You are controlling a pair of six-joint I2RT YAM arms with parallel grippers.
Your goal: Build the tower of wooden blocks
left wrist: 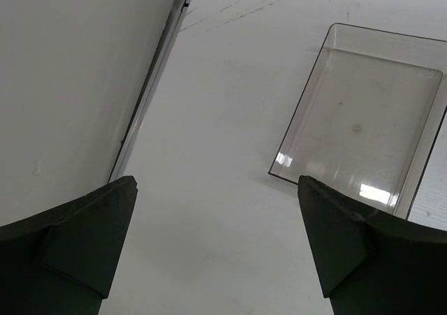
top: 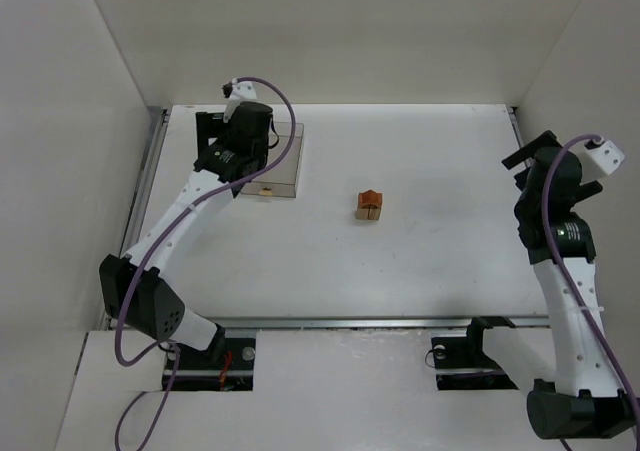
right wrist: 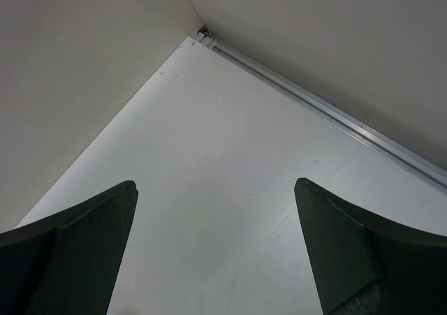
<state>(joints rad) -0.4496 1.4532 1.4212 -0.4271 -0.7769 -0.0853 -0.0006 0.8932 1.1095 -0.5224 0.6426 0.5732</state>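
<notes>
**At the table's middle, a small tower; both my grippers wide**

At the near edge of the table [top: 450, 261] my two arms are bolted down. Further out, about the middle, stands the wood block tower [top: 369, 205]: tan cubes with a reddish-orange piece on top, well apart from both grippers. To its left a loose small block [top: 266, 190] lies just inside the near side of the clear box [left wrist: 363, 119]. My left gripper [left wrist: 216, 182] hangs over the table at that box's far left, fingers spread wide with only bare table between them. My right gripper [right wrist: 216, 184] is at the right edge, also spread wide, facing the far corner where the table meets the walls.
</notes>
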